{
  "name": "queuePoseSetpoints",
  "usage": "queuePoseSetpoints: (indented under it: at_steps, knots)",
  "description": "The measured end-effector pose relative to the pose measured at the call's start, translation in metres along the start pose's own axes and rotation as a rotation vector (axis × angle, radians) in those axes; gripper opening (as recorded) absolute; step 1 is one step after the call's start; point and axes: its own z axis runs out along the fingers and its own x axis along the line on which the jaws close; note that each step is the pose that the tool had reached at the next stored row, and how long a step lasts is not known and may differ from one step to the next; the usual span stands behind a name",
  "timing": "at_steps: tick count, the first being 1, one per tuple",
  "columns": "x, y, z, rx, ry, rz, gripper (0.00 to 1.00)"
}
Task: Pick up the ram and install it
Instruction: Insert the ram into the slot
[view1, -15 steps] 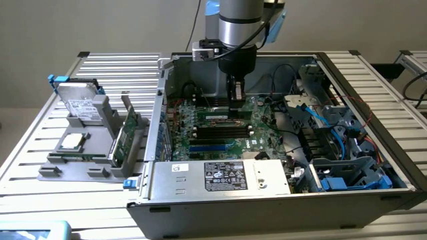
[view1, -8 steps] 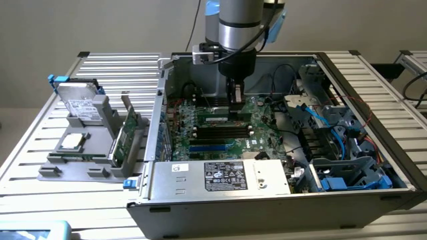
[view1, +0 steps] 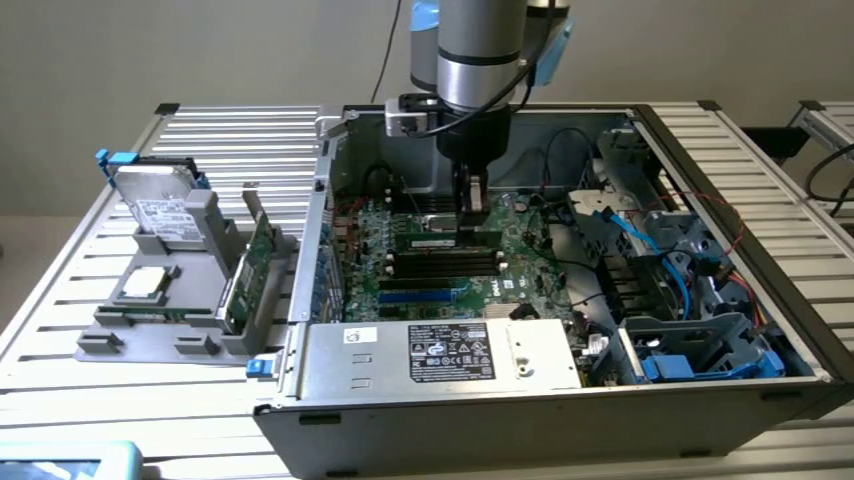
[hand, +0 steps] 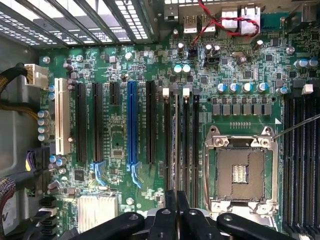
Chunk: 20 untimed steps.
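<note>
- Pinching the ram (view1: 447, 241) by its upper edge, the gripper (view1: 470, 215) has its fingers closed on it, low inside the open case (view1: 534, 405).
- In the wrist view the stick appears edge-on as a thin line running along the black memory slots (hand: 186, 135). Whether it has entered one I cannot tell.
- Seating, as I judge it, calls for the board kept upright and parallel to its slot, ends level between the white latches (hand: 166, 91), and pressure straight down.
- Any tilt risks jamming one end, so both ends should go down evenly.
- The bare CPU socket (hand: 240, 172) sits just beside the slots, so sideways drift should be avoided.
</note>
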Motion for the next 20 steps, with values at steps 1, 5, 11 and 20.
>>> queuePoseSetpoints:
  at_steps: [1, 5, 11, 20]
  knots:
    - [-0.0001, 0.0000, 0.0009, 0.0000, 0.0000, 0.000, 0.13]
    - [-0.0004, 0.0001, 0.0036, 0.0000, 0.0000, 0.000, 0.13]
    - [-0.0005, 0.0001, 0.0045, 0.0000, 0.0011, 0.000, 0.13]
    - [-0.0003, 0.0002, 0.0066, 0.0001, 0.0073, -0.001, 0.13]
